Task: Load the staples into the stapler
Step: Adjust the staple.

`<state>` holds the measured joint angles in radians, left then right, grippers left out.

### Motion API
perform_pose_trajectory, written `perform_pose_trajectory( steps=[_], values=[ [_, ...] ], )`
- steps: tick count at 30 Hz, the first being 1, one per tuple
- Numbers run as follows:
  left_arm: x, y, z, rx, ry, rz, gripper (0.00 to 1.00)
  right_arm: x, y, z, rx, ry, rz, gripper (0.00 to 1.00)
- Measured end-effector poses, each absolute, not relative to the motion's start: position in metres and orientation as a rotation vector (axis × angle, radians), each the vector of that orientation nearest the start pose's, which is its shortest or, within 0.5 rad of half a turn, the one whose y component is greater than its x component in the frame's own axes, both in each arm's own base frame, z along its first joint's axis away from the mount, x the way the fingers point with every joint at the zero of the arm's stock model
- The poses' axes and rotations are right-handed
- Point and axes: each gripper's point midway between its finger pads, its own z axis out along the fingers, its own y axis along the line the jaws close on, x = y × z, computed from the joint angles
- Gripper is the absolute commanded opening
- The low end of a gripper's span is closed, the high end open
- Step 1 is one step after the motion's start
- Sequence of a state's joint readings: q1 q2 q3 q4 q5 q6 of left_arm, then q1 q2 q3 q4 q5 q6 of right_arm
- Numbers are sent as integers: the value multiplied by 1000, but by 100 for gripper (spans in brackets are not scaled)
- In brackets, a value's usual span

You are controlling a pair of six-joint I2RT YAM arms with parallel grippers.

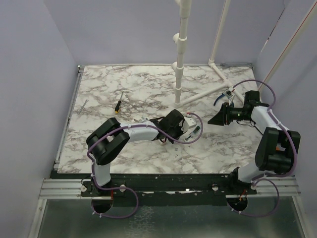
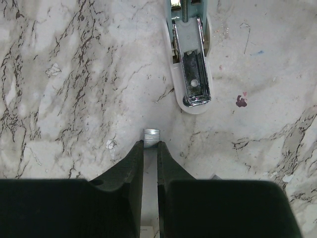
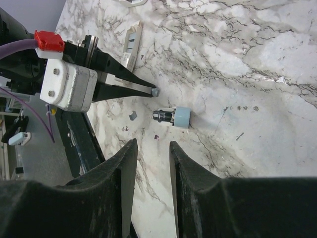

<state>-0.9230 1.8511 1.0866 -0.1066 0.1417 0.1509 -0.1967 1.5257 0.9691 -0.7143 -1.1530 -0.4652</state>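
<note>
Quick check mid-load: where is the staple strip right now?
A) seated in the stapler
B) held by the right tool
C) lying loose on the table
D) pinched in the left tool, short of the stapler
D: in the left wrist view the staples poke out from the left tool, which grips them, with the stapler lying open ahead.

The stapler (image 2: pixel 190 64) runs off the left wrist view's top edge. Only one end of the staples (image 2: pixel 151 134) shows; the fingers (image 2: pixel 130 168) of the left gripper (image 2: pixel 150 144) hide the rest.
</note>
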Motion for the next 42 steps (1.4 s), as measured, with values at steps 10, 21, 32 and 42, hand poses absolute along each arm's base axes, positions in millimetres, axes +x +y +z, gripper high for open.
perform_pose_trajectory(
  steps=[10, 21, 32, 42],
  values=[
    [254, -362, 25, 1297, 2141, -552, 0, 284, 99, 132, -510, 2162, 1253, 36],
    [257, -358, 28, 1253, 2185, -688, 0, 284, 99, 132, -511, 2162, 1253, 36],
    [257, -357, 29, 1238, 2196, -719, 0, 283, 99, 132, -510, 2164, 1255, 36],
    [257, -350, 28, 1260, 2217, -676, 0, 283, 99, 132, -515, 2162, 1252, 36]
  ],
)
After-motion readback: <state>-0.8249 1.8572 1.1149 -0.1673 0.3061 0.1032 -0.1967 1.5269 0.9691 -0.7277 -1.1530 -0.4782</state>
